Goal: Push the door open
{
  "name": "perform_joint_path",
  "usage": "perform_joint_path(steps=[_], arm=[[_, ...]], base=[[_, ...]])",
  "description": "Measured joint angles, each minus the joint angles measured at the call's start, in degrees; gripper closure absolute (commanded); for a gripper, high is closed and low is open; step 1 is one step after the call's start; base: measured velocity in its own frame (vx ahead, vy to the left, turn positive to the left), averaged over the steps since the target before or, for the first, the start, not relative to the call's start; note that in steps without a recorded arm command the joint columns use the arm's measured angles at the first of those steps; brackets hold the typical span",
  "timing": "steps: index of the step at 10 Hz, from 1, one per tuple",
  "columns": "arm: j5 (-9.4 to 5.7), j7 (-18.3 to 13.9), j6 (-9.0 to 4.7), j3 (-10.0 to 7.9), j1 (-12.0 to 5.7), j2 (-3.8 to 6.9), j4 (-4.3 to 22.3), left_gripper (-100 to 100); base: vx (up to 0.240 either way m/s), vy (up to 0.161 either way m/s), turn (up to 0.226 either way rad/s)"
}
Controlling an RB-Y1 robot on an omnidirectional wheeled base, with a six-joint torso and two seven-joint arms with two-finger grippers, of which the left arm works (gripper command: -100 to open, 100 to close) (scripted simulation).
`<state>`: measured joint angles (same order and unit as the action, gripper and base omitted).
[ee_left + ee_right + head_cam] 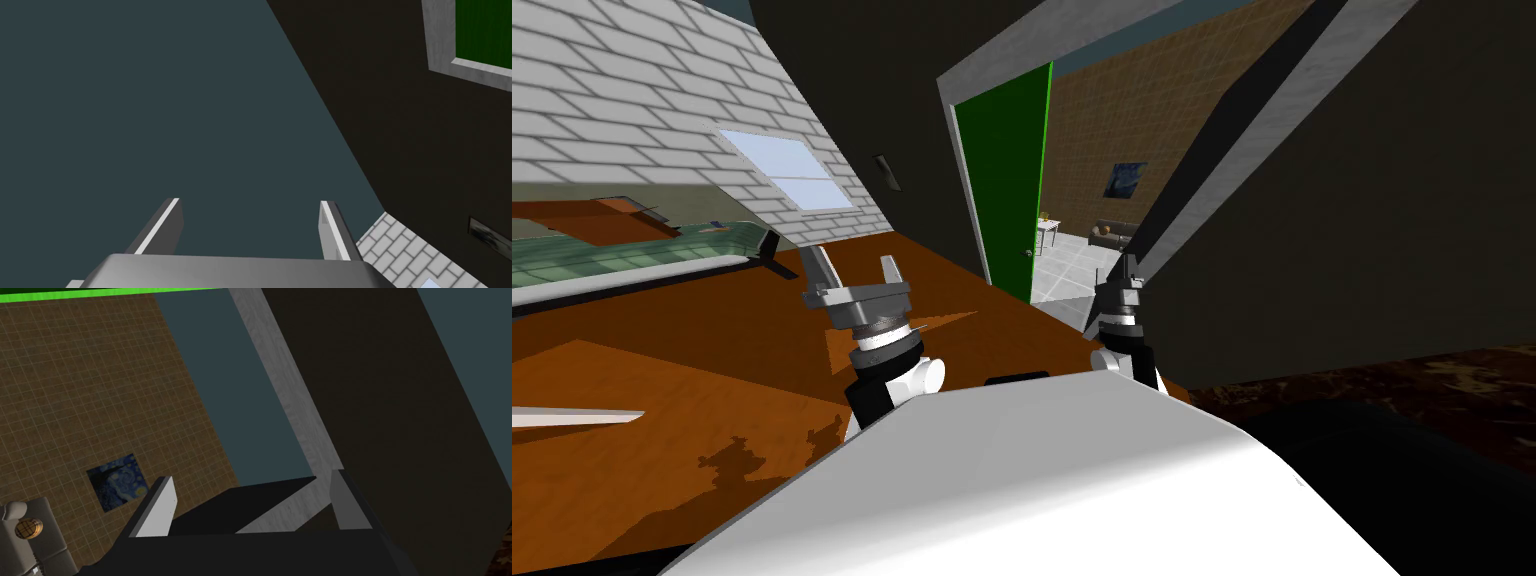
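**At the doorway, door ajar**

Ahead of both arms, the green door [1007, 180] stood partly open in its grey frame [1012, 64]. The left gripper [852, 258] and right gripper [1129, 264] both had their fingers spread, holding nothing.

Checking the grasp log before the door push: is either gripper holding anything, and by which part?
Nothing is held. The left gripper and the right gripper both stand open and empty, and neither touches the green door.
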<state>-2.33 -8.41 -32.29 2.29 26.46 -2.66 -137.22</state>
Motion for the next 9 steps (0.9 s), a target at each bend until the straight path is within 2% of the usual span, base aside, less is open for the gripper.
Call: perform_joint_path(steps=[5, 9], arm=[[0.86, -0.2, -0.50, 0.02, -1.43, 1.64, 4.1, -100], [1.70, -0.3, -1.35, -0.10, -3.39, 2.80, 8.9, -100]], base=[[0.057, 0.003, -0.040], [0.094, 0.004, -0.044]])
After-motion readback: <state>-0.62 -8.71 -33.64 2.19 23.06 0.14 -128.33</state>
